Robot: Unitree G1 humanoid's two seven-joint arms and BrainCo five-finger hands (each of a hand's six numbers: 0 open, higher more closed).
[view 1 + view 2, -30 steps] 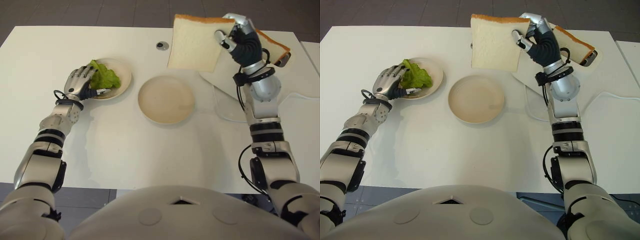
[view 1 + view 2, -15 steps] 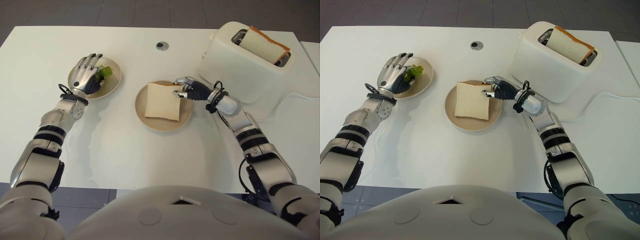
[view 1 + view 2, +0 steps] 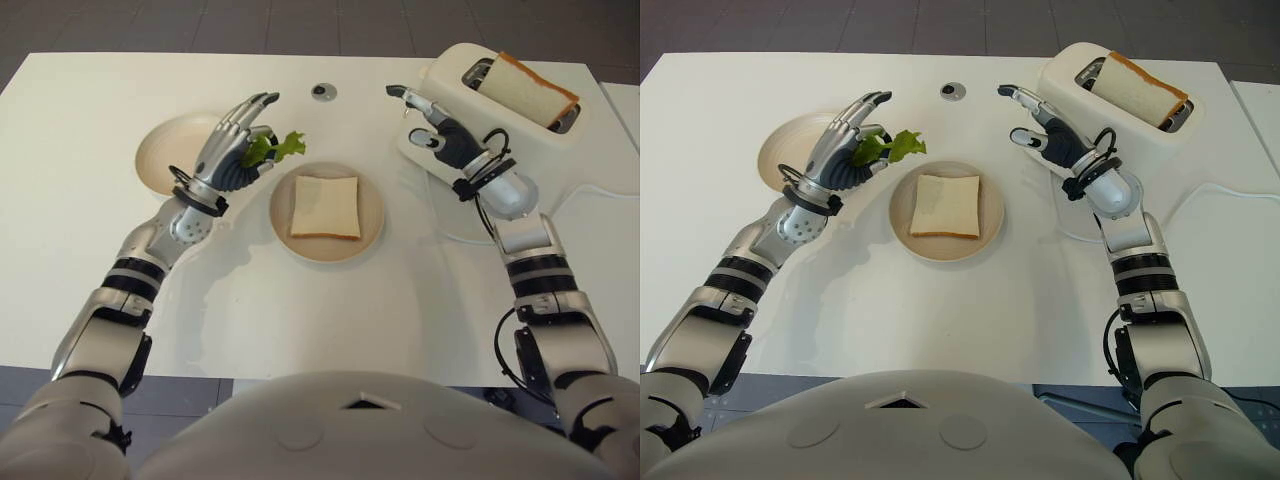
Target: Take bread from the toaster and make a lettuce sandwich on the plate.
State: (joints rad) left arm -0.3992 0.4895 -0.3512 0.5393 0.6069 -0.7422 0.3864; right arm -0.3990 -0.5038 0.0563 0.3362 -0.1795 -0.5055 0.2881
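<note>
White table (image 3: pixel 250 300), everything on it pale. Tan plate (image 3: pixel 325 250) sat centre with one bread slice (image 3: pixel 325 207) flat on it and nothing on top yet. Left hand (image 3: pixel 228 150) hung above the gap between that plate and the bare side plate (image 3: pixel 160 165), covering the side plate's right edge. Its fingers were stretched long and barely curled, with the lettuce leaf (image 3: pixel 272 150) caught on the inner side. The leaf stuck out toward the centre plate's far-left rim, not over the bread.

Right hand (image 3: pixel 440 135) was up in front of the toaster (image 3: pixel 560 140), blocking part of its left face, fingers spread wide and holding nothing. Second slice (image 3: pixel 527 88) stood tilted in the toaster slot, top half out. Round grommet (image 3: pixel 322 92) at the far edge between the hands. Toaster cable (image 3: pixel 1230 187) trailed right along the table.
</note>
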